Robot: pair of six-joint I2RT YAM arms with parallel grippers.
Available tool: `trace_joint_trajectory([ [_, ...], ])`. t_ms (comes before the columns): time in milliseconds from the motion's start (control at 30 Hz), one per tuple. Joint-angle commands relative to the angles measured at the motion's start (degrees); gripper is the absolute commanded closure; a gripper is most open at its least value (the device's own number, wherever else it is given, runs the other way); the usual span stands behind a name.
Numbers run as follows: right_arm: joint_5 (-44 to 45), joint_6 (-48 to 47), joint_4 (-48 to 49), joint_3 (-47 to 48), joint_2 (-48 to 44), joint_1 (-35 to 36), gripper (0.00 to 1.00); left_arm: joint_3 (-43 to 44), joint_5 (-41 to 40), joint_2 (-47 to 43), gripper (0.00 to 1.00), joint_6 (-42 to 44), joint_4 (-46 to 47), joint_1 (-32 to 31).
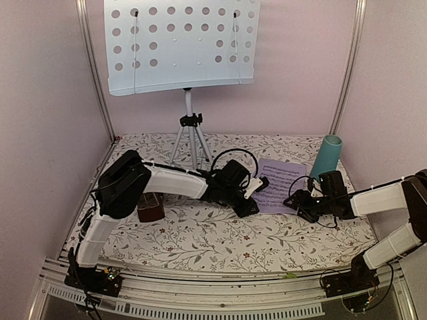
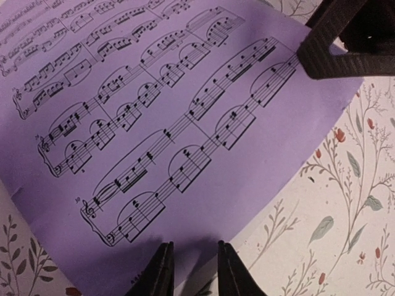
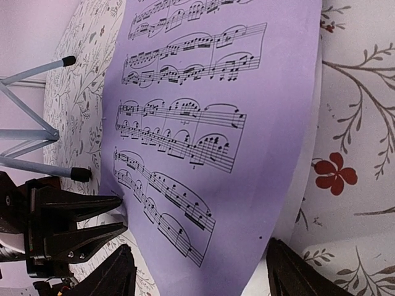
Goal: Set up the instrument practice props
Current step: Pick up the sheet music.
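A floral tablecloth (image 1: 200, 233) covers the table. At its back stands the pale-blue perforated music stand (image 1: 180, 43) on silver tripod legs (image 1: 191, 143), its desk bare. A teal cup (image 1: 326, 157) stands at the right rear, just beyond the far right corner of the lilac sheet-music page (image 1: 280, 181). The dark red-brown metronome (image 1: 151, 211) sits at the left, partly hidden under the left arm's elbow and well apart from the page. The page lies on the cloth right of the tripod, between the two arms. The left gripper (image 2: 194, 245) reaches it from the left: its fingers stand a narrow gap apart, with the page's front edge, slightly raised, running in between them. They do not pinch the paper yet. The right gripper (image 3: 199, 246) comes from the right, jaws spread wide and holding nothing. The page's right edge lies between its two fingers, and one fingertip is over the corner of the paper.
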Motion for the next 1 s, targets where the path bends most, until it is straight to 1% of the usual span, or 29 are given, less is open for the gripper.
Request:
trace_joint_trajectory([
  [0,0.1,1.02,-2.56,1.33,-2.88,-0.5,0.26,0.4,1.1,1.76,0.74,-0.16,-1.32,-0.08],
  [133,1.17,-0.05,-4.34,1.94,-3.24,-1.06,0.27,0.32,1.05,1.5,0.75,0.06,-1.4,-0.15],
  [233,0.71,-0.26,-4.01,2.8,-2.08,-1.33,0.32,0.31,1.17,1.5,0.75,0.02,-1.29,-0.15],
  [333,0.61,-0.64,-3.5,3.62,-0.51,-1.51,0.35,0.36,1.39,1.54,0.76,0.06,-1.13,-0.13],
  [567,-0.82,0.38,1.23,2.63,2.82,-4.81,0.41,0.32,2.11,1.17,0.76,0.28,-0.83,-0.39],
  [800,-2.71,0.14,4.97,5.77,8.92,-6.18,0.49,0.24,2.17,0.98,0.75,0.77,-0.76,-0.5],
  [967,-4.17,0.52,7.35,6.26,10.79,-8.72,0.54,0.21,2.65,1.04,0.76,1.02,-0.88,-0.52],
])
